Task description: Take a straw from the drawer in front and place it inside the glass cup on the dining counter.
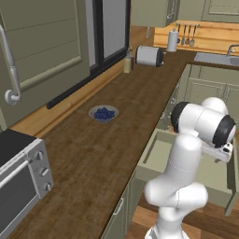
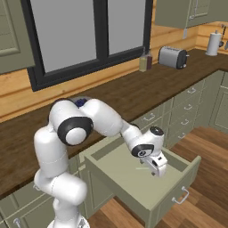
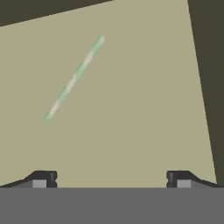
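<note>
The sage-green drawer [image 2: 178,183] stands pulled out from under the wood worktop, its plain green floor [image 3: 140,118] bare except for one straw. The straw [image 3: 74,78] is thin, pale green and white, and lies flat on a diagonal; in the right base view the straw [image 2: 142,168] is a faint line just left of the hand. My gripper [image 3: 111,179] hovers inside the drawer [image 1: 161,156], pointing down at its floor, open and holding nothing. The gripper [image 2: 159,172] is a little to the side of the straw, not touching it. The glass cup and the dining counter are out of view.
On the worktop [image 1: 93,154] sit a bowl of blueberries [image 1: 103,113], a silver toaster [image 1: 149,56], a bottle [image 1: 127,63] and a toaster oven [image 1: 18,182]. A sink [image 1: 217,58] lies at the far right. More green drawers [image 2: 185,111] line the cabinet run.
</note>
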Controlling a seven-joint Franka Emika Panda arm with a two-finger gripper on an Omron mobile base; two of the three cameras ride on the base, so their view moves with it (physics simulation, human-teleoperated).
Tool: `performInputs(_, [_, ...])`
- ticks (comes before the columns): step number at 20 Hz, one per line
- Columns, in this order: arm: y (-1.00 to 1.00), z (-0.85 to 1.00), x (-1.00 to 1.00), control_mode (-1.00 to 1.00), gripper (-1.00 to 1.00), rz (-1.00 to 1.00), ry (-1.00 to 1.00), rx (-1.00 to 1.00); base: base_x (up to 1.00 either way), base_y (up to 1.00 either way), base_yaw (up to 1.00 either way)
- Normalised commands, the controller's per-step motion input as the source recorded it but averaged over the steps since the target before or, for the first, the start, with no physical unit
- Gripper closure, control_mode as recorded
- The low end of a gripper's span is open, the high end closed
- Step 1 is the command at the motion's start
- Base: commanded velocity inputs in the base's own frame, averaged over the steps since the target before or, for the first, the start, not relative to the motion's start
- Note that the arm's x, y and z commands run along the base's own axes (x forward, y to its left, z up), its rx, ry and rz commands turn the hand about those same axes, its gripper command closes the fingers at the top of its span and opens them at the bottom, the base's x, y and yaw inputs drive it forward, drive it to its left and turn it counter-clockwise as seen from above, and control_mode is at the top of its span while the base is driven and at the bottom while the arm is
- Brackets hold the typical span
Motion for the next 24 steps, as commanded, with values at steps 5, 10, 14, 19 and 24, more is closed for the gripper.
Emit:
performInputs(5, [-0.09,-0.05,0.16,-1.00,-1.00,-0.41,0.18,0.00,0.00,0.00,0.00])
performInputs(10, [-0.10,-0.16,0.31,-1.00,-1.00,-0.19,0.14,0.01,0.00,0.00,0.00])
performInputs(14, [-0.09,-0.32,0.27,-1.00,-1.00,-0.11,0.04,0.01,0.00,0.00,0.00])
performInputs(19, [-0.24,-0.28,0.08,-1.00,-1.00,-0.04,0.00,0.05,0.00,0.00,0.00])
performInputs(24, [-0.21,-0.20,0.08,-1.00,-1.00,-0.04,0.00,0.06,0.00,0.00,0.00])
